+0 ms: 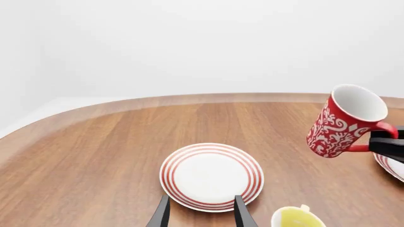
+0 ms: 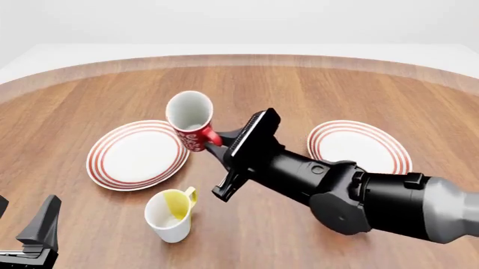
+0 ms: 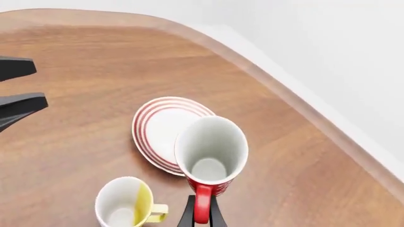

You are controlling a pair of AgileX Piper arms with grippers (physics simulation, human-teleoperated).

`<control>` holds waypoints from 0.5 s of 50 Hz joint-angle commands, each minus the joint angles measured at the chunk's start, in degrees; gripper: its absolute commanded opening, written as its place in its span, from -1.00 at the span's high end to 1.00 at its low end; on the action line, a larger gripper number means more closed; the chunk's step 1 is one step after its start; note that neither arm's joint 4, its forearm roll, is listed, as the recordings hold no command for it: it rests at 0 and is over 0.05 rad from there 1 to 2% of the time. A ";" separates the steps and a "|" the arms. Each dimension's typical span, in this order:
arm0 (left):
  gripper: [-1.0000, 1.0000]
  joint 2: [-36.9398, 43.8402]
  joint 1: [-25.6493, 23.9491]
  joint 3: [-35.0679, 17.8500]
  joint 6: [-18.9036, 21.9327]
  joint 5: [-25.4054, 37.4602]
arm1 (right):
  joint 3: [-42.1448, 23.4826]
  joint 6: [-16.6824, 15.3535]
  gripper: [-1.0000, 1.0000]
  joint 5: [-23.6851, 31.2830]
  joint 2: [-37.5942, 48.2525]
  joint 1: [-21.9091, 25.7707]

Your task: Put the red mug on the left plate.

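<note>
Beside the left plate [image 2: 138,155], bare; red mug [image 2: 190,120] airborne, empty.

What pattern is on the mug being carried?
The red mug has white swirly markings on red; clearest in the left wrist view.

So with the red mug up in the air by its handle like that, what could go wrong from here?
The left gripper pinches only the red mug by its thin handle, so the tilted mug might swivel or slip. It hangs over the edge of the left plate, so released now it could land on the rim and tip. The white-and-yellow mug stands close by and could get bumped.
</note>
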 commanded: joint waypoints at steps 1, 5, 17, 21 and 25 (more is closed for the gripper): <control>-1.00 0.00 0.00 0.00 0.00 0.00 | -4.24 -0.39 1.00 1.82 2.52 1.06; -1.00 0.00 0.00 0.00 0.00 0.00 | -5.19 0.03 1.00 1.94 3.58 1.41; -1.00 0.00 0.00 0.00 0.00 0.00 | -10.46 0.22 1.00 3.59 7.92 2.06; -1.00 0.00 0.00 0.00 0.00 0.00 | -12.17 0.49 1.00 3.73 10.04 2.23; -1.00 0.00 0.00 0.00 0.00 0.00 | -14.08 0.89 1.00 3.89 12.04 1.90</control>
